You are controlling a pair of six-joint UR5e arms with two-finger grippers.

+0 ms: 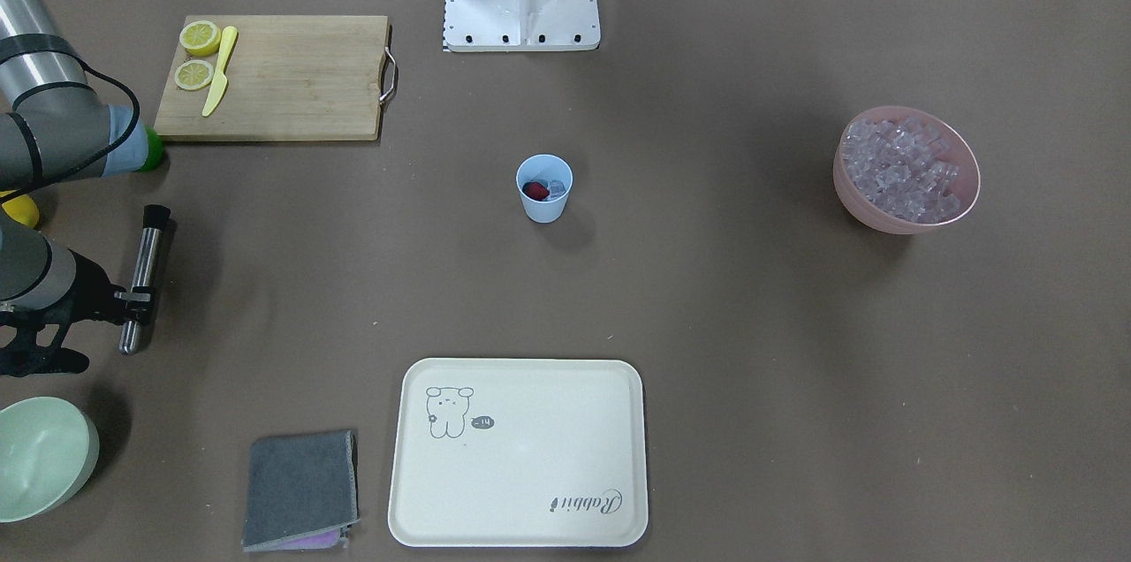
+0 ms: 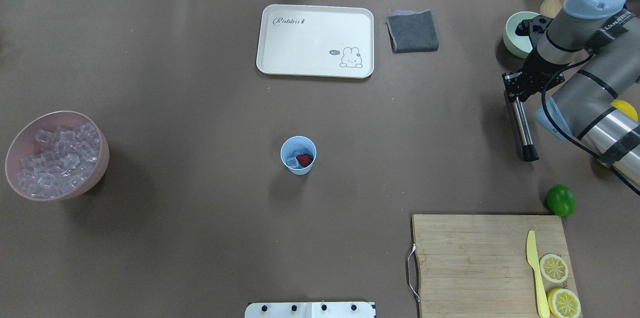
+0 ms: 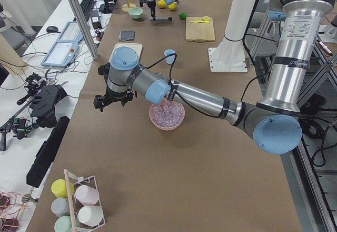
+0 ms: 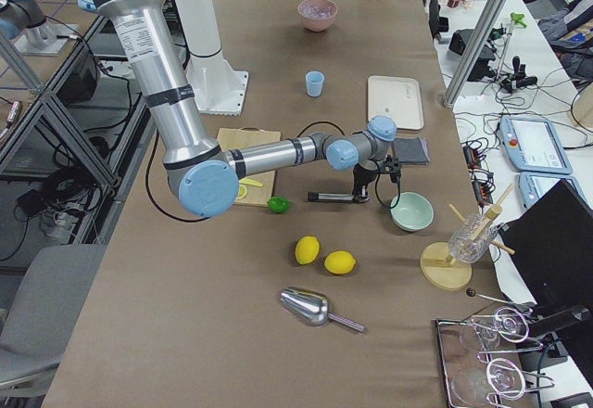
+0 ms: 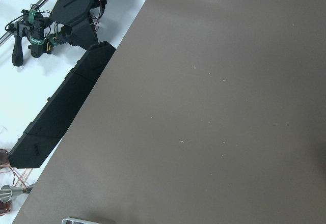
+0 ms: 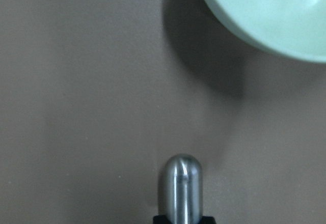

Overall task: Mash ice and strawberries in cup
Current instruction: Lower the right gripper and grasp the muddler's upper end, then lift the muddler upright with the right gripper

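Observation:
The light-blue cup (image 1: 544,201) (image 2: 298,167) stands mid-table with a red strawberry (image 1: 534,189) (image 2: 304,160) and a few ice cubes (image 1: 557,187) (image 2: 292,160) inside. More ice (image 1: 901,169) (image 2: 52,160) fills the pink bowl (image 1: 884,216). My right gripper (image 1: 132,301) (image 2: 515,90) is shut on a steel muddler with a black tip (image 1: 146,266) (image 2: 522,128) (image 6: 181,188), held level just over the table, far from the cup. My left gripper (image 3: 113,101) hovers beyond the pink bowl; it is open.
A wooden cutting board (image 1: 292,76) (image 2: 470,258) holds two lemon halves and a yellow knife (image 2: 535,273). A lime (image 2: 561,200) lies beside it. The pale green bowl (image 1: 40,456) (image 6: 265,15), a grey cloth (image 1: 300,487) and a cream tray (image 1: 521,451) are near.

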